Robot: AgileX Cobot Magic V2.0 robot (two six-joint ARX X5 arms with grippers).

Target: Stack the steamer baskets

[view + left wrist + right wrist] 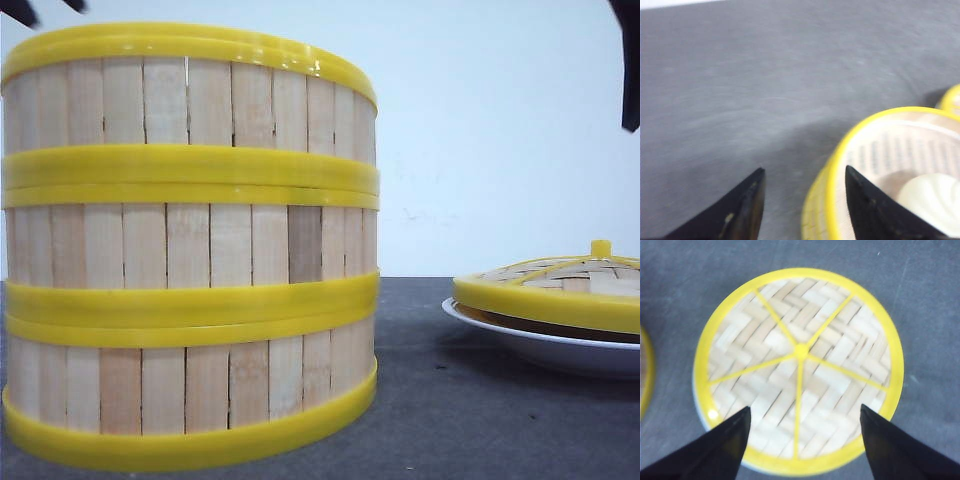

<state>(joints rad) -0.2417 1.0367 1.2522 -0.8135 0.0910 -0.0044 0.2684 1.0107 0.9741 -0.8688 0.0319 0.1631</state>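
Jaws of both arms stand apart and hold nothing: left gripper (805,205) above the top basket's rim, right gripper (805,440) over the woven lid (799,369). Three steamer baskets (190,250) stand stacked at the table's (440,420) left; lid rests on a white plate (545,350) at right.

A woven domed lid (560,285) rests on a white plate (540,345) on the grey table (430,420).
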